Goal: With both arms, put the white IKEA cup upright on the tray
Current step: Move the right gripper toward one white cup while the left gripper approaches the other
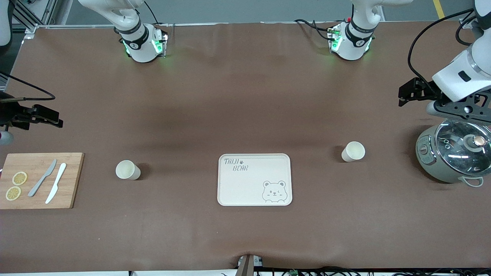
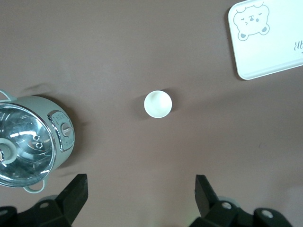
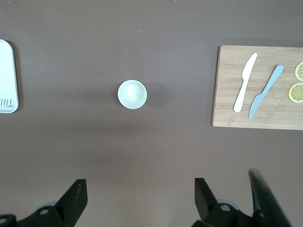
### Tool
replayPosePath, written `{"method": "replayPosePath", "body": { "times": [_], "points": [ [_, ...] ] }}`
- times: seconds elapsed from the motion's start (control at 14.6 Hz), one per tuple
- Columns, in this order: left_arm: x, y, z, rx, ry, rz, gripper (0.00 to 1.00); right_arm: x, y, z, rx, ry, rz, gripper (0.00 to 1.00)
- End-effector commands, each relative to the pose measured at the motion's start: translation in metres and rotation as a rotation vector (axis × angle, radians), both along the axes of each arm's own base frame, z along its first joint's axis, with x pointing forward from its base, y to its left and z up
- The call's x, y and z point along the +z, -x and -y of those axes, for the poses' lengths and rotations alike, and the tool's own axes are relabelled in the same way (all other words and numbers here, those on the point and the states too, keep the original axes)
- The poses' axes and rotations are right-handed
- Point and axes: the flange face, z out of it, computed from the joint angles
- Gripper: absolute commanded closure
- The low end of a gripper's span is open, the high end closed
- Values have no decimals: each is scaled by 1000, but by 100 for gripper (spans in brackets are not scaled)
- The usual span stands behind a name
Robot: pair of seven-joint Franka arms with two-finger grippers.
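Observation:
The cream tray (image 1: 245, 188) with the bear drawing lies in the middle of the table with nothing on it. One white cup (image 1: 353, 151) stands upright beside it toward the left arm's end. A second white cup (image 1: 127, 170) stands upright toward the right arm's end. My left gripper (image 1: 403, 94) is open and empty, up over the table beside the pot. Its wrist view shows the gripper (image 2: 140, 189), the cup (image 2: 158, 104) and a tray corner (image 2: 270, 56). My right gripper (image 1: 55, 118) is open and empty, over the table's end. Its wrist view shows the gripper (image 3: 140, 191), the other cup (image 3: 132, 94) and the tray's rim (image 3: 5, 71).
A grey-green pot with a glass lid (image 1: 454, 153) stands at the left arm's end, under the left wrist. A wooden cutting board (image 1: 69, 180) with two knives and two lemon slices lies at the right arm's end. Brown table surrounds the tray.

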Motion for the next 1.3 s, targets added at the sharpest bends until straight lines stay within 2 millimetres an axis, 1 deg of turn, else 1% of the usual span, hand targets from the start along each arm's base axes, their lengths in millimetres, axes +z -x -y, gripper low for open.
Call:
{"method": "replayPosePath", "body": {
  "times": [0.0,0.14,0.21,0.34,0.41,0.48,0.55,0.62,0.75,0.82,0.96,1.09,1.23],
  "points": [
    [2,1,-1,13,-6,0,0,3,4,-3,-10,5,6,0],
    [4,1,-2,15,-7,6,0,3,4,-3,-9,4,6,0],
    [2,2,-4,19,-4,-1,0,2,4,-3,-9,4,5,0],
    [-15,2,-6,25,2,-25,0,2,4,-3,-10,5,5,0],
    [-28,1,-8,28,0,-35,0,2,4,-3,-9,4,5,0],
    [-37,4,-9,29,0,-32,0,3,4,-3,-9,4,6,0],
    [-55,7,-14,36,1,-28,0,3,4,-3,-9,6,6,0],
    [-67,11,-26,54,5,-8,0,1,3,-3,-7,4,3,0],
    [-107,23,-30,48,8,19,0,-6,-2,-3,-8,5,14,0],
    [-127,29,-32,47,9,30,0,-12,-5,-3,-1,5,26,0],
    [-158,31,-43,50,10,34,0,-34,-12,-6,34,8,21,0],
    [-183,31,-43,48,10,31,0,-61,-19,-15,72,12,4,0],
    [-205,29,-43,47,12,40,0,-89,-23,-26,90,12,7,0]
  ]
}}
